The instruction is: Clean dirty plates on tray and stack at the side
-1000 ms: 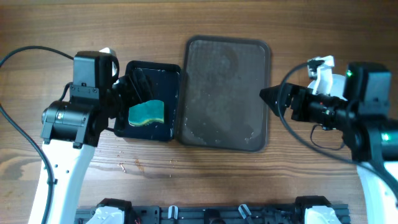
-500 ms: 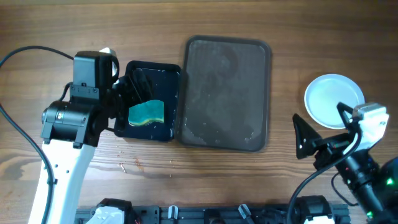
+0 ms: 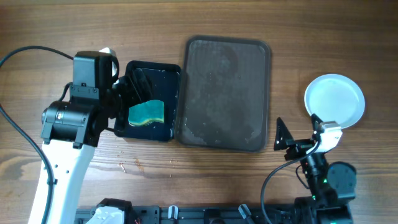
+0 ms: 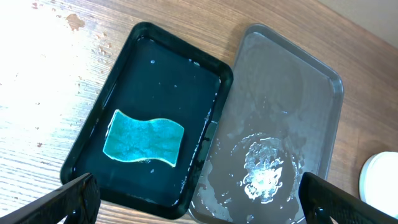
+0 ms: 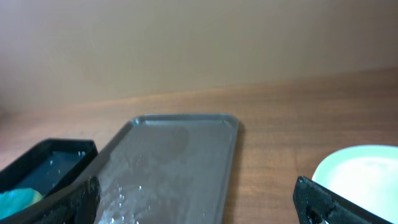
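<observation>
right gripper [image 5: 198, 198]: opened very wide. nothing is in it and it touches nothing. it hangs well above the table [image 3: 186, 18], about midway from front to back, near the white plate [image 3: 334, 101].
left gripper [image 4: 199, 198]: opened very wide too. it holds nothing and hangs over the black tray [image 3: 152, 102].
black tray: wet inside. a blue-green sponge [image 3: 146, 113] lies flat in it, toward the front. its right edge touches the grey tray [image 3: 227, 93].
grey tray: in the middle of the table. it has a little puddle of water [image 4: 264, 174] at its front end.
white plate: on the bare table to the right of the grey tray, apart from it, not on any tray.
hard to see: from above, the left gripper is mostly under the left arm [image 3: 68, 118]. both wrist views cut the white plate off at the edge. the right wrist view shows only a corner of the black tray and a bit of the sponge.
</observation>
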